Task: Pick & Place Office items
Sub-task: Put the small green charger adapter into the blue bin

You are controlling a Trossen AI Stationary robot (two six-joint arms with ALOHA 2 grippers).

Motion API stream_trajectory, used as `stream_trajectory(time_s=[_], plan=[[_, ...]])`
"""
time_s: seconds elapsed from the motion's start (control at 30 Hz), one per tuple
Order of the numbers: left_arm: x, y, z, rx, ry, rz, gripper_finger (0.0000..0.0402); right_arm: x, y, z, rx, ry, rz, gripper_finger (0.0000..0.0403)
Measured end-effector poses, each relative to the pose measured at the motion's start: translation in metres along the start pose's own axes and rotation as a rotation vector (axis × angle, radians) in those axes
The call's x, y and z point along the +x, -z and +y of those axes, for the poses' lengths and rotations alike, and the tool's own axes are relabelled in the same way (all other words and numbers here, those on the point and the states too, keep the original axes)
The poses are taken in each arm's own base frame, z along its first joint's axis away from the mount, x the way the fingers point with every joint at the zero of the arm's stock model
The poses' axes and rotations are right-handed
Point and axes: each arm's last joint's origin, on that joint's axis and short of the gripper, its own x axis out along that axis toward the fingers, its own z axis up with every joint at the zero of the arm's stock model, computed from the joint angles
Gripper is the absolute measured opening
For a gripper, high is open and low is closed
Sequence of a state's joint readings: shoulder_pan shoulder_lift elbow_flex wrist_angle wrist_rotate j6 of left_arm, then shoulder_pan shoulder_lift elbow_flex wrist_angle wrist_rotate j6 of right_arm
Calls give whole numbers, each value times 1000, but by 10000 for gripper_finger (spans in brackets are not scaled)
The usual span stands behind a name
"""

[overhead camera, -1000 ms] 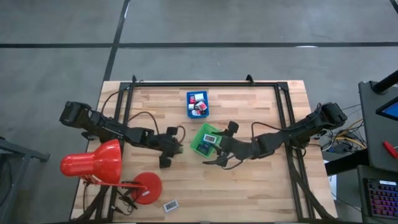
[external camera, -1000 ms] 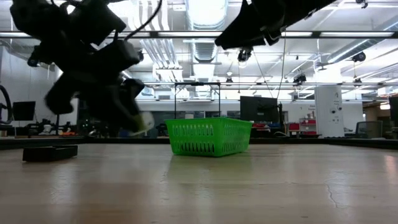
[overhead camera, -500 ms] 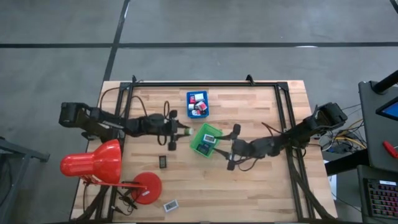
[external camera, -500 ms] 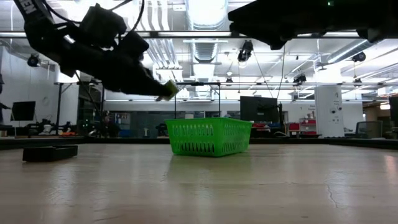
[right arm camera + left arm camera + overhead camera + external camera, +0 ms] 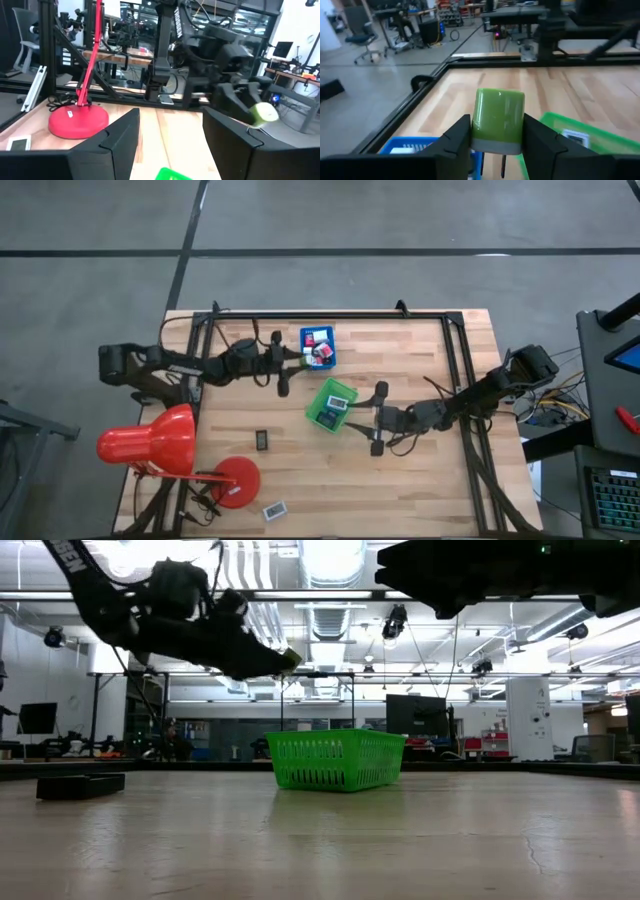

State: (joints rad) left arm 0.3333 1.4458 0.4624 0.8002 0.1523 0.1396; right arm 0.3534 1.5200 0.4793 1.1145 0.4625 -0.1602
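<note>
Risk: left claw (image 5: 300,361) sits just at the blue tray's (image 5: 318,363) edge, not over it. Release now and the green block (image 5: 497,120) could clip the rim and bounce onto the surface. Block is pinched between both fingers, aloft near the surface's far edge: rounded, matte olive-green, grey base. Right claw (image 5: 377,418) is open and empty beside the green tray (image 5: 322,400).

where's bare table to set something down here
Free: the wide wood strip from the green tray toward the table's near edge, and the far right corner past the blue tray. Crowded: the near left corner, with the red lamp, the dark piece and the white piece.
</note>
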Motion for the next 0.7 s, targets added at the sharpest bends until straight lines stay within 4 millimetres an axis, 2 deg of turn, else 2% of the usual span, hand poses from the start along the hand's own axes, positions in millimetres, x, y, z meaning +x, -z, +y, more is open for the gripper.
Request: stream_trajectory(time_s=[0.3,0.47,0.57,0.7], plan=[[43,4,33,-95,-26,109,131,0,0,0,-1,0,1,212],[70,9,51,-133,-37,271,131,0,0,0,-2,0,4,212],[81,11,61,-151,-63,339,131,0,1,0,0,4,8,212],[86,14,68,-140,-139,401,131,0,1,1,-1,3,10,212]])
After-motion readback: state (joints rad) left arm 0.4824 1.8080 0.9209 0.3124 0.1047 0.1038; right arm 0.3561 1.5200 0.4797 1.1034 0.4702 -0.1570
